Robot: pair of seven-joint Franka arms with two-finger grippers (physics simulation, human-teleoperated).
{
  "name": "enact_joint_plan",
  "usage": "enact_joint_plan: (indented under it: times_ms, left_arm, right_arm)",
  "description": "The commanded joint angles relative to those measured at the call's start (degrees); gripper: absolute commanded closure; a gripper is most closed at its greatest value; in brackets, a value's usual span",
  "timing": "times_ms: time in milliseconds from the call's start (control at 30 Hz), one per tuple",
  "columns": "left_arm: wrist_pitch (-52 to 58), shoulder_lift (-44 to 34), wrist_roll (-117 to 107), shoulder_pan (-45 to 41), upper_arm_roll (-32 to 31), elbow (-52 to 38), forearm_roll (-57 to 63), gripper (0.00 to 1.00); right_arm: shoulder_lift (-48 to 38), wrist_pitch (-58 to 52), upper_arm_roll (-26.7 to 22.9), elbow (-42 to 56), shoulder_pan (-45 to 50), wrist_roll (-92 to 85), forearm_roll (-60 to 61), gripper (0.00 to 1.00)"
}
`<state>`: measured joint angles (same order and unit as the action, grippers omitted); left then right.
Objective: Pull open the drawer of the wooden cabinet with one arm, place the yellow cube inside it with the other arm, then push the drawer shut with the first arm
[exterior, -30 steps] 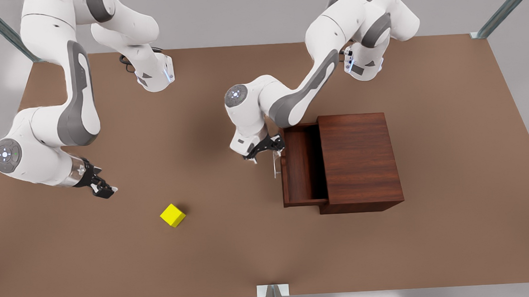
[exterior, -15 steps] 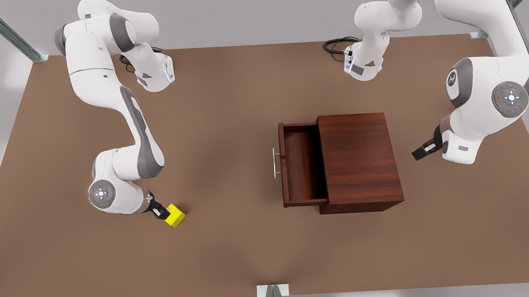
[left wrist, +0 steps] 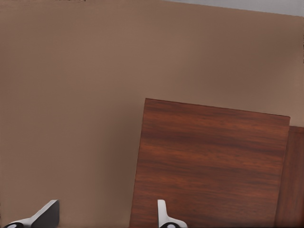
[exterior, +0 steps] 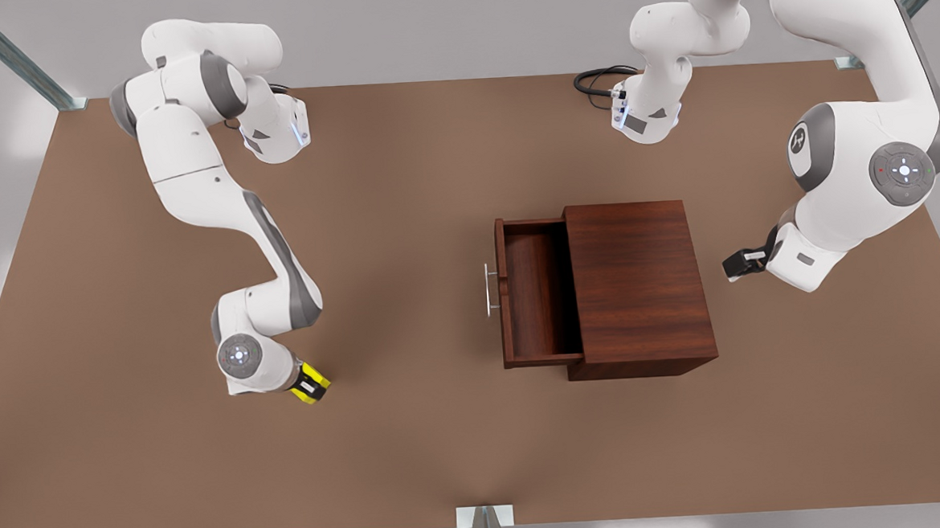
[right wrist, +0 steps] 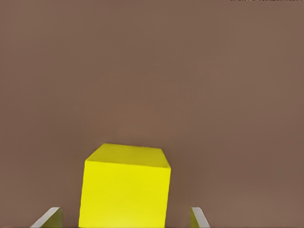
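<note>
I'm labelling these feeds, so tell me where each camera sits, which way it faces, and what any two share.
Front view: high above the table, looking down on both arms, the open drawer and the wooden cabinet.
Left wrist view: on the arm at the front view's right, facing the cabinet top; left end effector fingertips show, open.
Right wrist view: on the other arm, facing the yellow cube between the open right end effector fingertips.
Shared: front and right wrist views show the cube.

I am counting one wooden cabinet (exterior: 638,287) with one drawer (exterior: 537,293) and one handle (exterior: 489,289), one yellow cube (exterior: 311,385), two arms, each carrying one end effector, left (exterior: 737,264) and right (exterior: 309,382), and one bench (exterior: 415,444)
</note>
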<state>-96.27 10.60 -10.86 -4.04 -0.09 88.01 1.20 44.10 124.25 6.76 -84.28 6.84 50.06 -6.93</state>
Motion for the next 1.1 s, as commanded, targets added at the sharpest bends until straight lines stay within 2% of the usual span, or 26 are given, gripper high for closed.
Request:
enact_joint_plan:
  times_ms: [0,667,700,867,967,1067]
  left_arm:
    - [-0.1,-0.1,13.6,0.0,0.0,0.0,0.0,0.00]
    - [0.5,0.0,10.6,-0.3,0.0,0.1,0.0,0.00]
    - [0.9,0.0,10.6,-0.2,0.0,0.0,0.0,0.00]
    - [0.9,0.1,10.8,0.0,0.0,0.0,0.0,0.00]
    - [0.8,0.1,10.8,0.1,0.0,0.0,0.0,0.00]
    - [0.8,0.1,10.5,0.0,0.0,0.0,0.0,0.00]
  right_arm:
    - [0.3,2.1,1.1,-0.2,-0.9,-0.8,-2.4,0.00]
    - [4.1,5.0,1.3,0.3,-1.9,1.1,-3.1,0.00]
    - [4.1,5.0,2.8,0.3,-3.2,1.1,-3.2,0.00]
    - [3.5,4.4,4.4,-0.2,-5.2,2.5,-3.4,0.11]
    - [3.0,3.7,5.1,-0.2,-5.6,3.1,-3.4,0.12]
    - [2.7,3.6,5.1,-0.2,-5.6,4.3,-3.3,0.31]
